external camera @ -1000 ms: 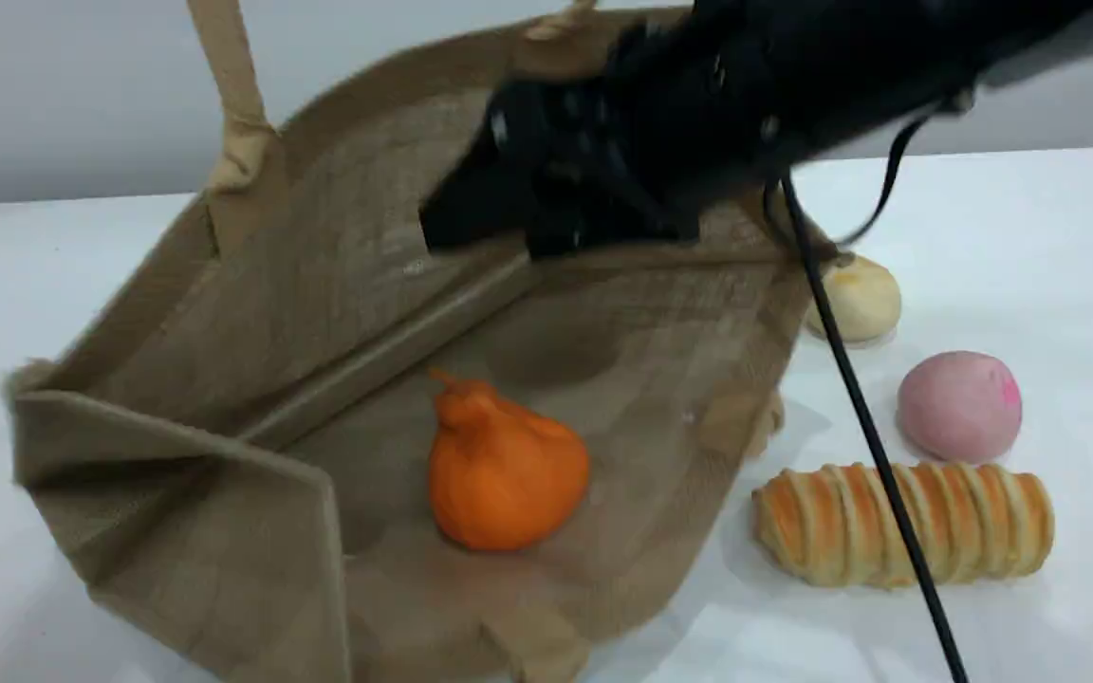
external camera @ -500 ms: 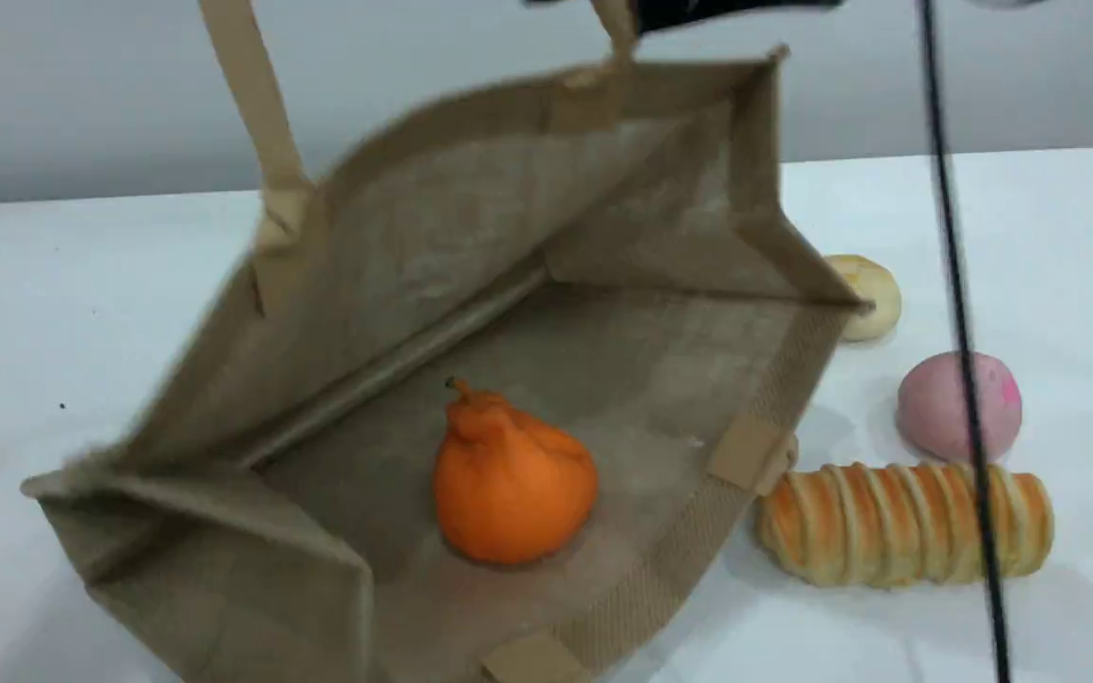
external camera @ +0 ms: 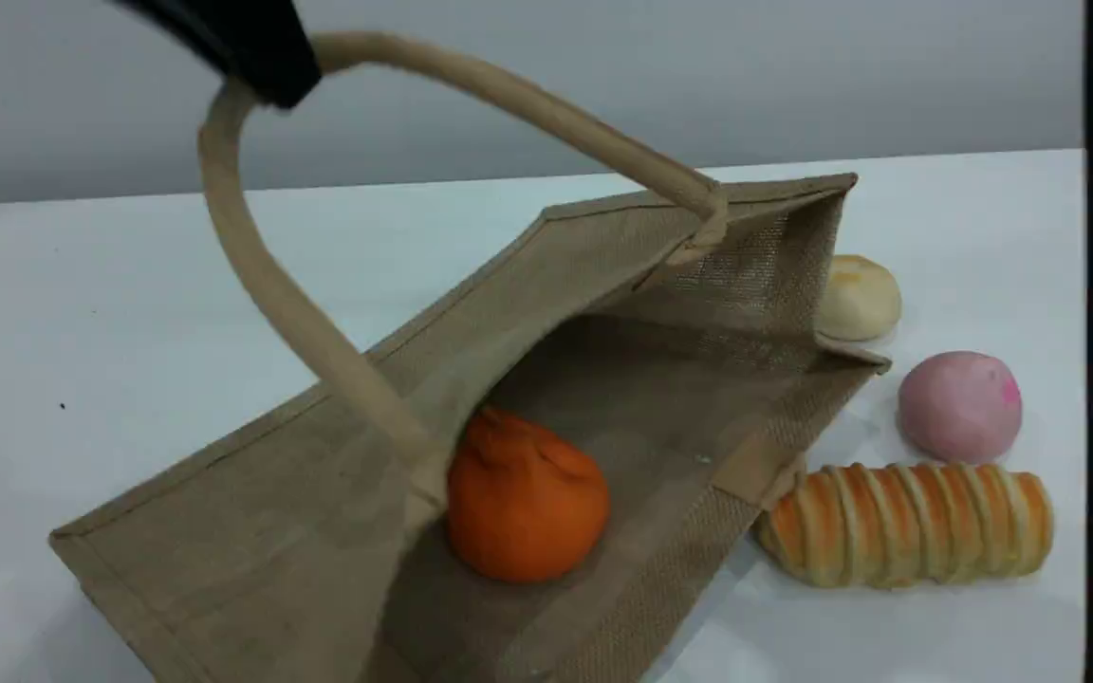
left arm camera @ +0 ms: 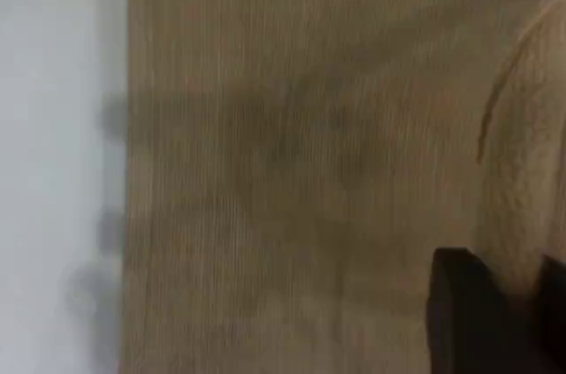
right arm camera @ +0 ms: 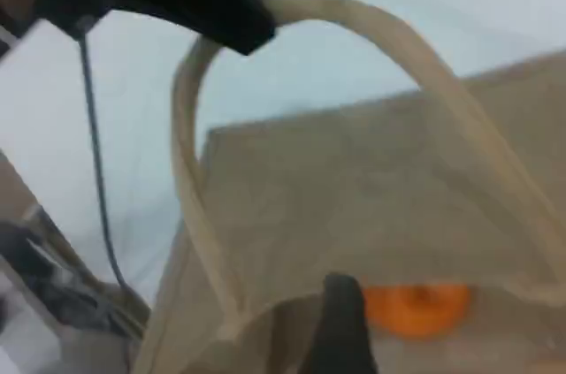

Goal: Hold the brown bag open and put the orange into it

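The brown bag [external camera: 252, 512] lies on its side on the white table, its mouth toward the right. Inside it, near the mouth, rests the orange [external camera: 527, 493], half hidden behind the bag's upper side; the right wrist view shows the orange [right arm camera: 416, 308] too. My left gripper [external camera: 262, 66] is at the top left, shut on the upper beige handle [external camera: 527, 100] and holding the loop up; the right wrist view has this gripper [right arm camera: 239, 25] clamped on the handle. The right gripper's one visible fingertip [right arm camera: 340, 330] hovers above the bag's mouth, touching nothing.
Just right of the bag's mouth lie an orange-striped bread loaf [external camera: 902, 522], a pink ball [external camera: 959, 406] and a pale bun [external camera: 858, 297]. A black cable [external camera: 1092, 379] hangs down the scene's right side. The left wrist view is filled by bag fabric [left arm camera: 292, 171].
The right arm has lifted out of the scene view. The bag's upper side has dropped over the orange, narrowing the mouth. My left gripper and the handle loop have come down into view.
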Motion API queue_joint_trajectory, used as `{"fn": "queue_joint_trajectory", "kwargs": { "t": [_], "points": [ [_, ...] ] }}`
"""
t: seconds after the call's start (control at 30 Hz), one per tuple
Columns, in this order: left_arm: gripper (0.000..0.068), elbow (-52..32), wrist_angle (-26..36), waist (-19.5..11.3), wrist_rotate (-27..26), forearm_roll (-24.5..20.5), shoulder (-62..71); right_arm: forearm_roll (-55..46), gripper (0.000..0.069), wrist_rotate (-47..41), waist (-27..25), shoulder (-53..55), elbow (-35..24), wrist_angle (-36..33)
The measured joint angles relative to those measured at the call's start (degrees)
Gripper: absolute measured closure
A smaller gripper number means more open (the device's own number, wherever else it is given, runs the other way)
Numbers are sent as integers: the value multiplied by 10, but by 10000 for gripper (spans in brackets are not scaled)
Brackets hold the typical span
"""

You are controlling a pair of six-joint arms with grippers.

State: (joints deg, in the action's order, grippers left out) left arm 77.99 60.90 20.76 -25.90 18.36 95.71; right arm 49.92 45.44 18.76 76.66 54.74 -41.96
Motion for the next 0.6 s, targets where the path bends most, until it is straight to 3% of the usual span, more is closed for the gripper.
{"fn": "queue_joint_trajectory", "kwargs": {
  "t": [0.23, 0.37, 0.47, 0.6],
  "points": [
    [340, -3, 2, 0, -7, -15, 1, -123, 180, -100, 0, -41, 0, -28],
    [251, -3, -13, 0, -9, 33, 1, -181, 180, -150, 0, -62, 0, -36],
    [225, -3, -18, 0, -45, 80, 1, -214, 180, -182, 0, -69, 0, -39],
    [220, -2, 16, 0, -68, 84, 1, -260, 180, -221, 0, -70, 0, -81]
  ]
}}
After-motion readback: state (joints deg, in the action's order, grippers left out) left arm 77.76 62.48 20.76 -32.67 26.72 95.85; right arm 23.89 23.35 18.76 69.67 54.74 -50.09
